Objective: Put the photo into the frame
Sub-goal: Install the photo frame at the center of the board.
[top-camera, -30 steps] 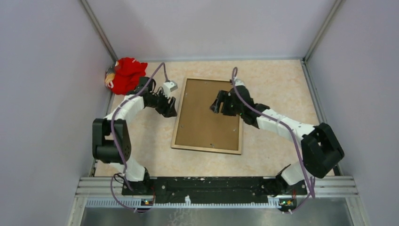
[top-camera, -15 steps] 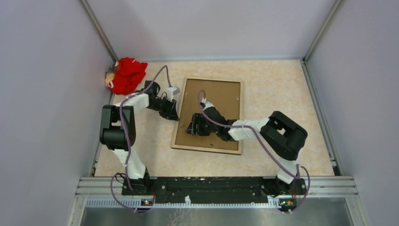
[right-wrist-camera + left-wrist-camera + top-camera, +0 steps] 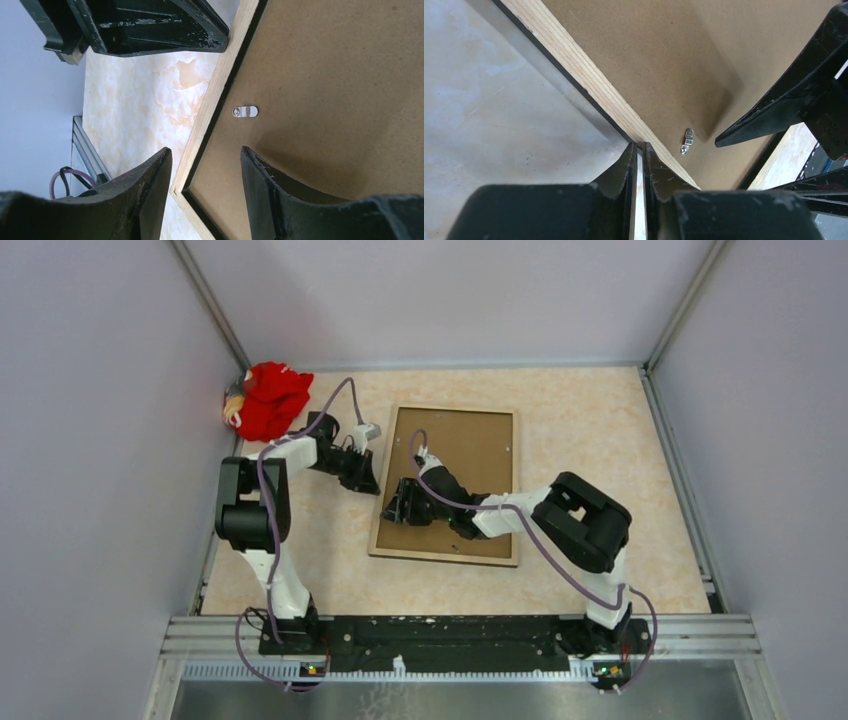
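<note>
Bracing the frame [image 3: 589,82], lying face-down, at its left rim with left gripper [image 3: 638,150], jaws pressed together; hovering right gripper [image 3: 205,150], jaws spread, over turn clip [image 3: 245,111], probably to swivel it (photo unseen, perhaps under backing board [image 3: 470,450]).

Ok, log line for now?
frame: back up | backing board: in frame | left gripper: shut at frame edge | right gripper: open over clip | photo: unseen

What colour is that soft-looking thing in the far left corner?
The soft bundle is bright red; the top external view shows it best.
</note>
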Robot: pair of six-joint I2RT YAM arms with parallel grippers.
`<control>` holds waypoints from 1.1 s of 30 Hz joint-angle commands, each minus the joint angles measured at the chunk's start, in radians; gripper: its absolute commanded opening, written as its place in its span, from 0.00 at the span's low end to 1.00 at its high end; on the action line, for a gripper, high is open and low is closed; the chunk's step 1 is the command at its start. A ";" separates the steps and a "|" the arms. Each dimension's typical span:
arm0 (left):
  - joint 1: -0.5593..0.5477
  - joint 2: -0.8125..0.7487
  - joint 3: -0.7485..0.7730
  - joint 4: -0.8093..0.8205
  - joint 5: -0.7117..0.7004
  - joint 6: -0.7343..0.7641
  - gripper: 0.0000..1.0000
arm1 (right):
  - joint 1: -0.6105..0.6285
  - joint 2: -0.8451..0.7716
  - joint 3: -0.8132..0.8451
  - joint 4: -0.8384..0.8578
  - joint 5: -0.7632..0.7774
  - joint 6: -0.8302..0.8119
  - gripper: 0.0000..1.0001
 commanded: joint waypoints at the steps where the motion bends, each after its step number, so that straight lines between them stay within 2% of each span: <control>1: -0.001 0.029 0.011 0.003 0.006 0.010 0.13 | 0.012 0.024 0.048 0.022 0.007 0.000 0.53; 33: 0.002 0.023 0.012 -0.016 -0.004 0.025 0.12 | -0.026 0.097 0.117 -0.021 0.040 -0.021 0.50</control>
